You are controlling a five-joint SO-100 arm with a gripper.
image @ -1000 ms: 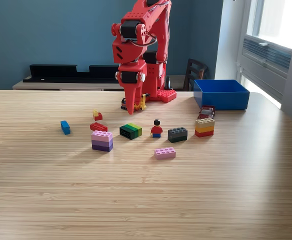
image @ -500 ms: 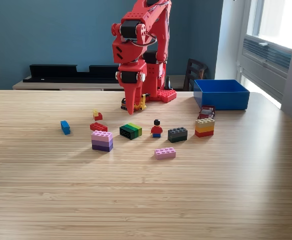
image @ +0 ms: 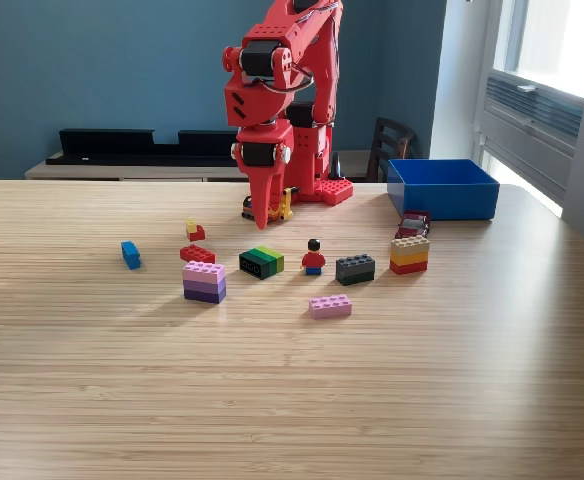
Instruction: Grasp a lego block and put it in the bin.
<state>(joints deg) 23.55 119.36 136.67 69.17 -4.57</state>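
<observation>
One wide wooden bench [image: 292, 400] fills my exterior view, with the red arm [image: 282, 100] mounted at its far edge, folded over so its claw [image: 263, 222] points straight down. The claw's jaws are partly open, holding nothing, and the tip hangs just above the bench, behind the scattered bricks. Close behind the tip I see something small and yellow that I cannot make out.

On the exterior view's right, at the back, sits the blue bin [image: 442, 190], open-topped; I can see no block inside it from this angle. Just in front of its near left corner lies a small dark red piece [image: 413, 222], and nearer me stands a tan, orange and red stack [image: 409, 254].

Running leftwards across the middle I count a dark grey brick [image: 355, 268], a minifigure [image: 314, 258] with red torso standing upright, a black and green block [image: 262, 262], a flat red brick [image: 197, 253] and a purple-toned stack [image: 204, 281]. A pink brick [image: 330, 306] lies nearest me, apart from the row. A small red and yellow piece [image: 194, 231] sits behind the flat red brick, and a blue brick [image: 130, 254] lies alone towards the view's left.
</observation>
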